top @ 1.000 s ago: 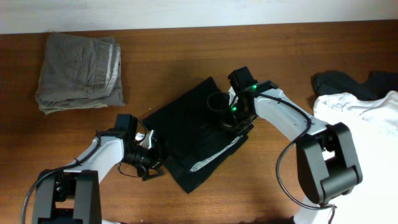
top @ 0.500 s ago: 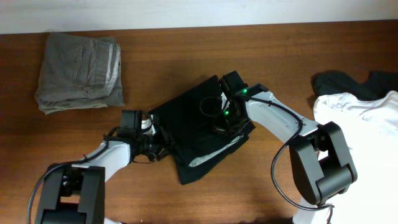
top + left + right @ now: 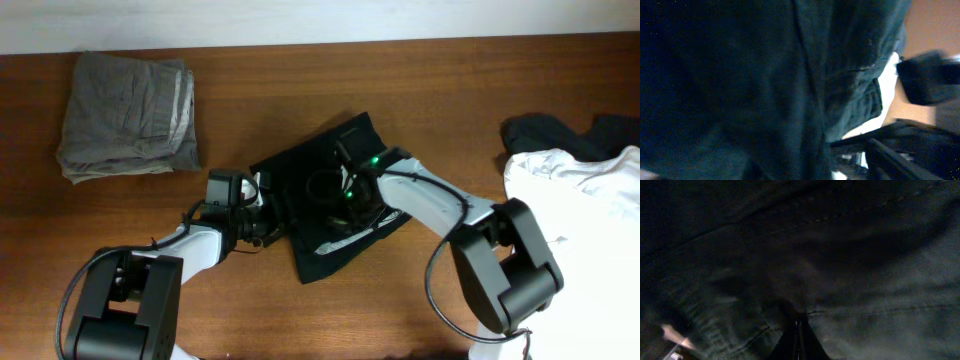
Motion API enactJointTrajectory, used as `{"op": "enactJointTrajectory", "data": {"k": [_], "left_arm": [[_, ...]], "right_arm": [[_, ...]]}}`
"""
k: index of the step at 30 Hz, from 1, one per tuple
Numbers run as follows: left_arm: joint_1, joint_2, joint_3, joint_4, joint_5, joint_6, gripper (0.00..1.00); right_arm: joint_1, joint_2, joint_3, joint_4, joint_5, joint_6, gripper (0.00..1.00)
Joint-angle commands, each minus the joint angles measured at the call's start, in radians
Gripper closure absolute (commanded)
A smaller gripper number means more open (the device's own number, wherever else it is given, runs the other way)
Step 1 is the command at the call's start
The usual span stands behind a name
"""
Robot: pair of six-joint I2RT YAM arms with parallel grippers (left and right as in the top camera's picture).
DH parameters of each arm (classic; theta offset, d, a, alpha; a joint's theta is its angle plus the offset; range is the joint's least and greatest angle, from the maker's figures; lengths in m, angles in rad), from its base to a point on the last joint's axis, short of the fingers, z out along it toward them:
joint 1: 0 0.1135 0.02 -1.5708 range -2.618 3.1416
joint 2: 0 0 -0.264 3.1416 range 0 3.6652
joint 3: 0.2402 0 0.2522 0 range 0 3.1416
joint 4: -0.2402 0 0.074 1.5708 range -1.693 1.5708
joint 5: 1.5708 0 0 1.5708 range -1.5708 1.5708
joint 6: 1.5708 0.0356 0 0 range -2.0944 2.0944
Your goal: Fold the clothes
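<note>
The black shorts lie folded at the table's middle, with a strip of light grey waistband showing along their lower right edge. My left gripper is at the shorts' left edge, open at the cloth. Black fabric fills the left wrist view and hides its fingers. My right gripper is on top of the shorts. In the right wrist view its fingertips are shut together on the black fabric, with wrinkles spreading from them.
A folded grey-khaki garment with a pale stripe lies at the back left. A white garment and a dark one are heaped at the right edge. Bare wooden table surrounds the shorts.
My left gripper moved up and right to the shorts' left edge. My right gripper moved left over the shorts. The shorts bunched into a narrower shape.
</note>
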Motion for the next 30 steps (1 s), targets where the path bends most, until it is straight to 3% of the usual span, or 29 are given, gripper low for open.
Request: {"op": "enactJointTrajectory", "data": {"k": [1,4,5,8,9,12,16,19,23,27,30], "left_arm": [[-0.002,0.008,0.002,-0.024,0.031,-0.003,0.13],[-0.002,0.011,0.002,-0.112,-0.039,-0.06,0.13],[-0.002,0.021,0.002,-0.088,-0.072,-0.113,0.18],[-0.019,0.098,0.002,0.063,-0.074,-0.211,0.32],[-0.035,0.154,0.002,0.166,-0.051,-0.214,0.38],[-0.038,0.2,0.002,0.287,-0.018,-0.212,0.52],[-0.037,0.2,0.002,0.371,0.005,-0.148,0.97],[-0.029,0.198,0.003,0.446,0.092,-0.068,1.0],[0.064,0.161,0.058,0.584,0.274,-0.06,1.0],[0.187,0.154,0.348,0.619,0.424,-0.153,0.99],[0.251,0.155,0.597,0.555,0.41,-0.166,1.0]], "right_arm": [[0.005,0.082,-0.041,0.028,-0.046,0.093,0.96],[0.005,0.101,-0.041,0.037,-0.073,0.093,0.96],[0.005,0.101,-0.041,0.04,-0.074,0.093,0.96],[0.005,0.101,-0.041,0.039,-0.074,0.093,0.96],[0.005,0.101,-0.041,0.038,-0.074,0.092,0.96],[0.005,0.101,-0.041,0.035,-0.074,0.092,0.96],[0.003,0.094,-0.041,0.025,-0.081,0.077,0.96],[-0.024,0.025,-0.039,-0.012,-0.069,0.007,0.96],[-0.16,-0.231,-0.003,-0.121,-0.069,-0.128,0.96],[-0.285,-0.423,0.008,-0.138,-0.06,-0.13,0.96],[-0.301,-0.479,0.008,-0.151,0.004,-0.13,0.96]]}}
